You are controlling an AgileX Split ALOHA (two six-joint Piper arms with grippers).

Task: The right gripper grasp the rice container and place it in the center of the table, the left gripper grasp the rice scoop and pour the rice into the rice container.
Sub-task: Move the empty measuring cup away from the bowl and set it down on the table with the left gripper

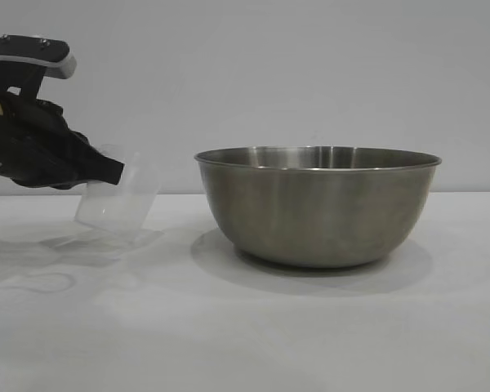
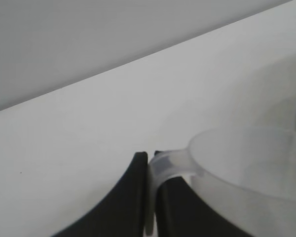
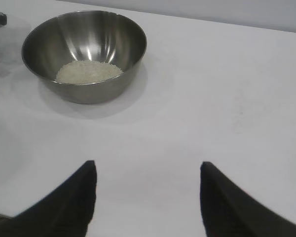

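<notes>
Steel bowl held the rice mid-table; left gripper pinched the emptied scoop, right gripper gaped empty.

I'm working in what's looking like a bare lab test setup: a plain white table and, right behind it, a blank pale wall running across.

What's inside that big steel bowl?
A low heap of white rice lies on the bowl's floor, seen from the right wrist view. From the side, the bowl's wall hides it. Nothing else shows inside.
</notes>
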